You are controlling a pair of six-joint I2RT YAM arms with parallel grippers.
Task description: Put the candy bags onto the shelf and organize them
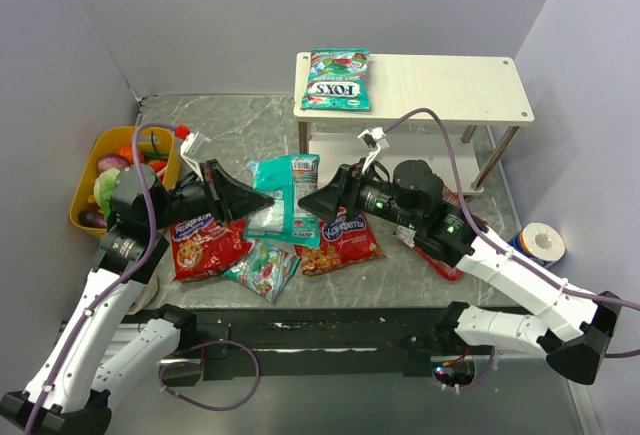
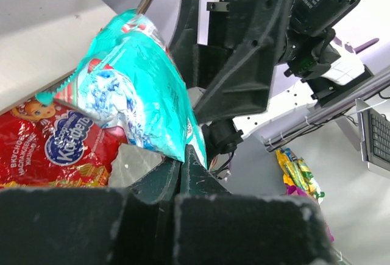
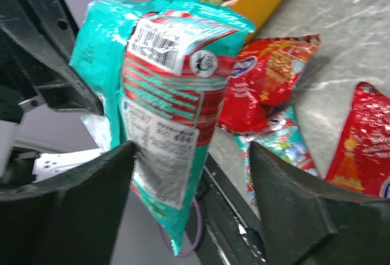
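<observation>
My left gripper (image 1: 262,198) is shut on the edge of a teal candy bag (image 1: 287,198) and holds it up off the table; the pinch shows in the left wrist view (image 2: 181,158) under the same bag (image 2: 134,88). My right gripper (image 1: 312,203) is open at the bag's other side, and in the right wrist view (image 3: 192,180) the bag (image 3: 164,94) hangs between the spread jaws, close to the left finger. Another teal bag (image 1: 337,80) lies on the top board of the shelf (image 1: 450,90). Two red bags (image 1: 205,245) (image 1: 342,240) and a teal bag (image 1: 265,268) lie on the table.
A yellow tub (image 1: 125,170) of toy vegetables stands at the left wall. A third red bag (image 1: 452,263) lies partly under my right arm. A paper roll (image 1: 541,243) sits at the right. The shelf's lower board is mostly hidden.
</observation>
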